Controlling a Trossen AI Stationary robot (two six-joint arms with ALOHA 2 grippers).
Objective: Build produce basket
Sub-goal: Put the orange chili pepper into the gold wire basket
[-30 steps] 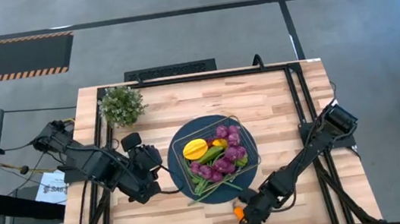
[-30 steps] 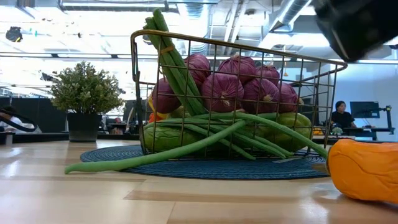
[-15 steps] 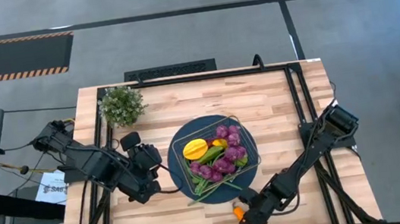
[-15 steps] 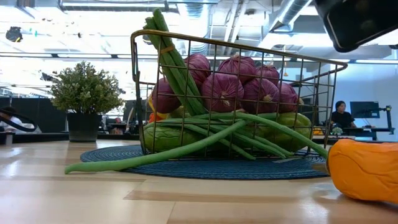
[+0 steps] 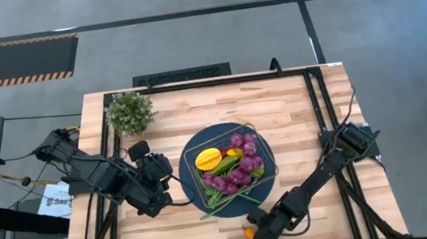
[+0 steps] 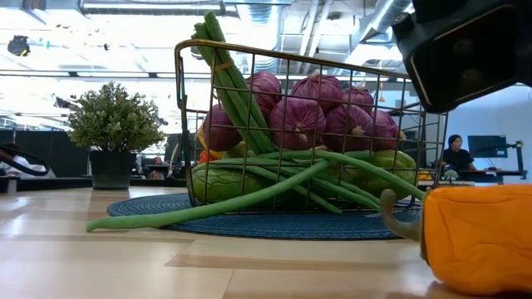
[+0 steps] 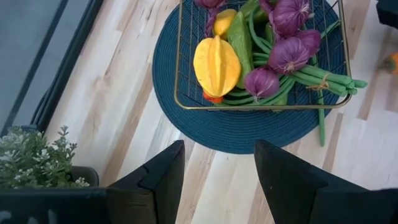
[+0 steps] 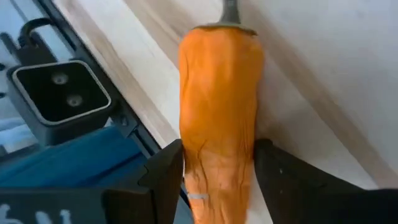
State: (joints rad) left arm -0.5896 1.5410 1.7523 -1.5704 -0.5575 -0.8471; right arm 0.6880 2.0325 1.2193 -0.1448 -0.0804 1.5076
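The wire basket (image 5: 259, 142) stands on a round dark blue mat (image 5: 189, 157) mid-table. It holds produce: purple bulbs (image 6: 299, 116), a yellow ribbed fruit (image 7: 216, 64), green cucumbers (image 6: 224, 181) and a bean bundle (image 6: 208, 212) whose ends poke out onto the mat. An orange toy vegetable (image 8: 217, 106) with a greyish stem (image 6: 395, 220) lies on the table near its front edge. My right gripper (image 8: 219, 162) is open and low over it, one finger on each side. My left gripper (image 7: 219, 165) hangs open above the table, left of the basket. My right gripper straddles the orange vegetable's narrower end (image 8: 214, 180), away from the stem, coming from above at a slant. Each finger's inner face (image 8: 177, 168) lies against one long side. The vegetable fills the gap and lies flat on the table.
A small potted plant (image 5: 130, 112) stands at the far left corner. The table's front edge and a small camera (image 8: 59, 90) are close beside the orange vegetable. People sit in the room behind the table (image 6: 453, 154).
My right gripper has sunk toward the table's near edge, down over the orange vegetable. The vegetable has slid a little toward the table's left, and its stem now shows in the low view.
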